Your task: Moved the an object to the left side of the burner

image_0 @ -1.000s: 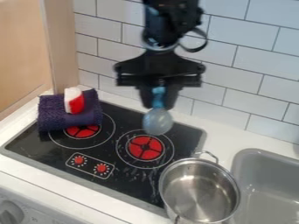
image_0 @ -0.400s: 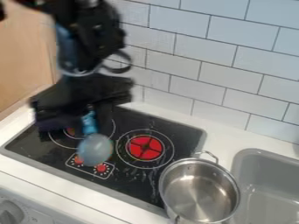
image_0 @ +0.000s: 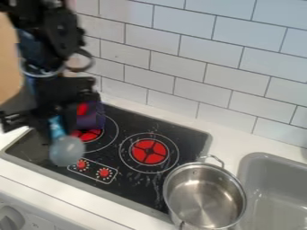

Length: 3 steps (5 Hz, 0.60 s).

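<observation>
One blue-handled utensil (image_0: 66,151) (pale end down) in gripper (image_0: 54,132), above stovetop (image_0: 137,123).

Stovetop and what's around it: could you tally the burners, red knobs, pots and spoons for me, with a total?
Burners: 2 (left and right)
Red knobs: 2 (one and another)
Pots: 1 (pot)
Spoons: 1 (spoon, in the robot's hand)
Total: 6

One fixed camera looks down at a slant (fairly close) on the stove (image_0: 135,188) and sink (image_0: 273,197).
</observation>
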Motion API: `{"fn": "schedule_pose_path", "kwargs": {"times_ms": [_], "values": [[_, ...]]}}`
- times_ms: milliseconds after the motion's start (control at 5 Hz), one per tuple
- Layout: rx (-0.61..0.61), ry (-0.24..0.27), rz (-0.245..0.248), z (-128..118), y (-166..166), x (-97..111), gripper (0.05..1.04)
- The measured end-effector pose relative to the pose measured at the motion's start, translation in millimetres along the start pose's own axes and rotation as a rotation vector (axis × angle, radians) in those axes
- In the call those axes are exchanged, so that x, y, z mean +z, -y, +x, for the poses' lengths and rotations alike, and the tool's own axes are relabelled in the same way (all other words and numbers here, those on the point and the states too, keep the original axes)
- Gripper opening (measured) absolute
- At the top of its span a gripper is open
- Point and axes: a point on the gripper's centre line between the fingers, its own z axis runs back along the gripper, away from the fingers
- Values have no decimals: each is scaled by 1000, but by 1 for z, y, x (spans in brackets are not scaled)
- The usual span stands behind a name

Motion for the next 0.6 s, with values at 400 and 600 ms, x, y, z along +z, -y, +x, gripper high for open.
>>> {"fn": "schedule_pose_path", "kwargs": {"times_ms": [400, 600], "values": [[224, -53, 18, 19, -13, -35, 274], [261, -73, 37, 20, -14, -51, 274]]}}
